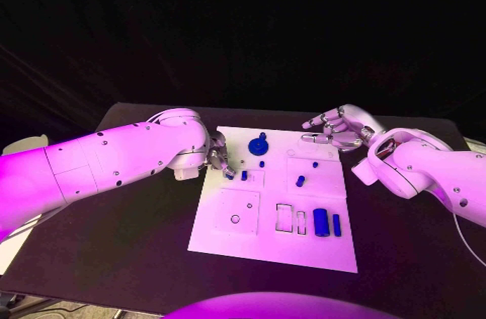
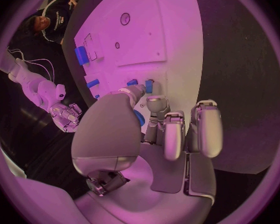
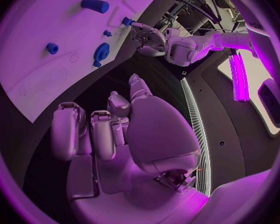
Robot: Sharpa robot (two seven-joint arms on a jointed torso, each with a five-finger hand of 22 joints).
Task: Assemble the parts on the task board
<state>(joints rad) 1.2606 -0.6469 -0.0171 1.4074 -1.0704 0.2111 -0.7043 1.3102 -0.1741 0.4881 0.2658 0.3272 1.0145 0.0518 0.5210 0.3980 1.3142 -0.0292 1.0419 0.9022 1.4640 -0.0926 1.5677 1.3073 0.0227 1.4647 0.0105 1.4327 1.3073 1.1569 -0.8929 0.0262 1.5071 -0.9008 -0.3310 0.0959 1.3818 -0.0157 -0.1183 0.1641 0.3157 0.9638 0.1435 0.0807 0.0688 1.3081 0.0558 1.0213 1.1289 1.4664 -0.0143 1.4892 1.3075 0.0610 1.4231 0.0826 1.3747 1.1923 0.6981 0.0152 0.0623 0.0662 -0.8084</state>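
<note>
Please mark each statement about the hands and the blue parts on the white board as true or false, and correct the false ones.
1. The right hand holds the blue gear. False: it holds nothing; the blue gear lies on the task board.
2. The left hand is over the board's left edge, its fingers close to a small blue peg. True.
3. The large blue cylinder lies near the board's near right corner. True.
4. The right hand rests on the middle of the board. False: it is beyond the board's far right corner, over the black table.
</note>
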